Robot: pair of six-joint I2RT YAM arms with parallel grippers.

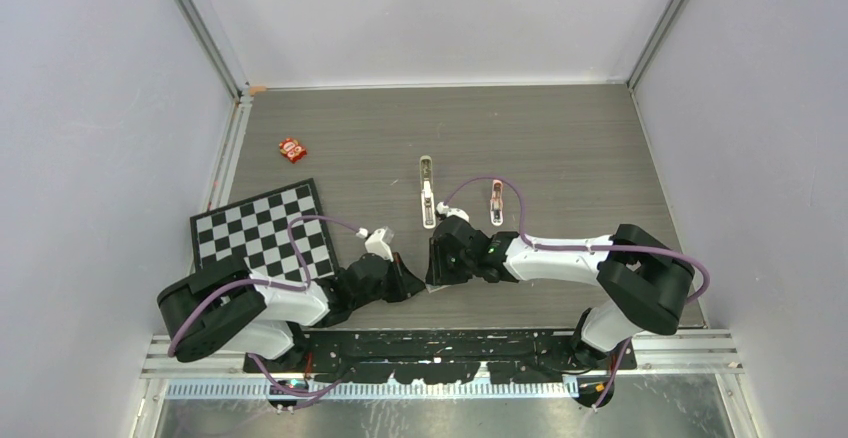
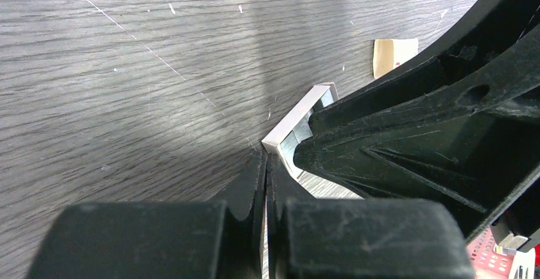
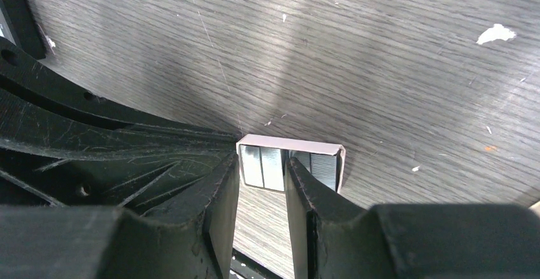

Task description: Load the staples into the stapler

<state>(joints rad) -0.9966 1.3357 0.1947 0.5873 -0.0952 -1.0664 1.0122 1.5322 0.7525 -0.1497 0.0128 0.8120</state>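
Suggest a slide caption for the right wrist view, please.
Right gripper reaching into small staple box on the grey table.

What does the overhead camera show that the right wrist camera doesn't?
Only the overhead view shows the stapler lying opened out, a pink stapler, a checkerboard, a red packet and both arms. Only the right wrist view shows the staples in a small white box, with the right gripper reaching into it. Both show the grey table.

Staples (image 3: 290, 167) silvery in white tray (image 3: 290, 144) — checkerboard (image 1: 265, 230) black-white — table (image 1: 560, 138) grey woodgrain.
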